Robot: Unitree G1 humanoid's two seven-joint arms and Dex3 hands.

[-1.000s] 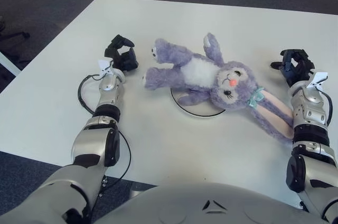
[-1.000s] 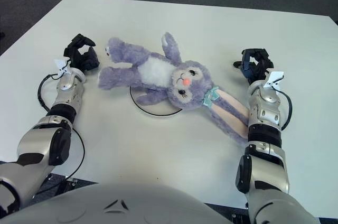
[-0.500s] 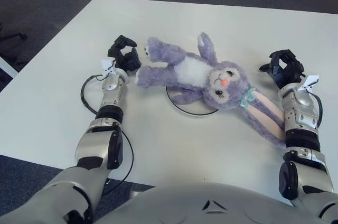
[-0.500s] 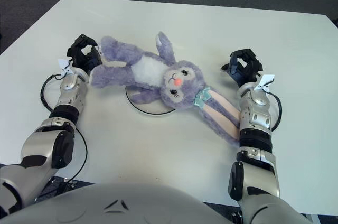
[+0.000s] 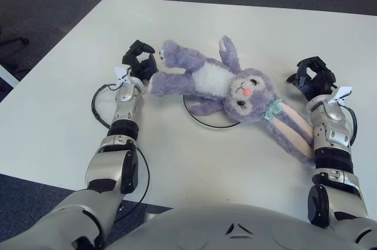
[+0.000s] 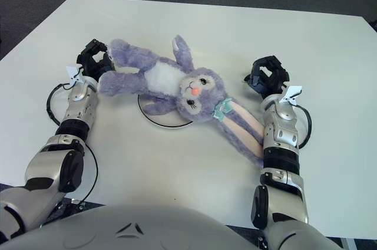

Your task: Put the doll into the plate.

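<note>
over the last second only the right arm had drawn inward — the left hand (image 5: 139, 61) had barely moved, though the doll's feet were now right against it, and the right hand (image 5: 311, 76) had come from well off to the side to just beside the long pink-lined ears. the doll itself had slid a little toward the robot's left as the right hand closed in. that read as the two hands bracketing the toy from either end, which suggested a two-handed lift or nudge was being set up rather than finished.

the left hand's fingers were curled at the doll's feet; whether they actually gripped the plush could not be told. the right hand's fingers were curled too, holding nothing, with the ears lying just on its inner side.

the doll lay face up on the white desk (image 5: 194, 161), its torso and head partly over the plate (image 5: 203, 121), whose rim showed below the body. its long axis ran diagonally — feet toward the far left, head near the middle, ears trailing toward the near right. much of it overhung the plate at both ends, so the placing looked incomplete.
</note>
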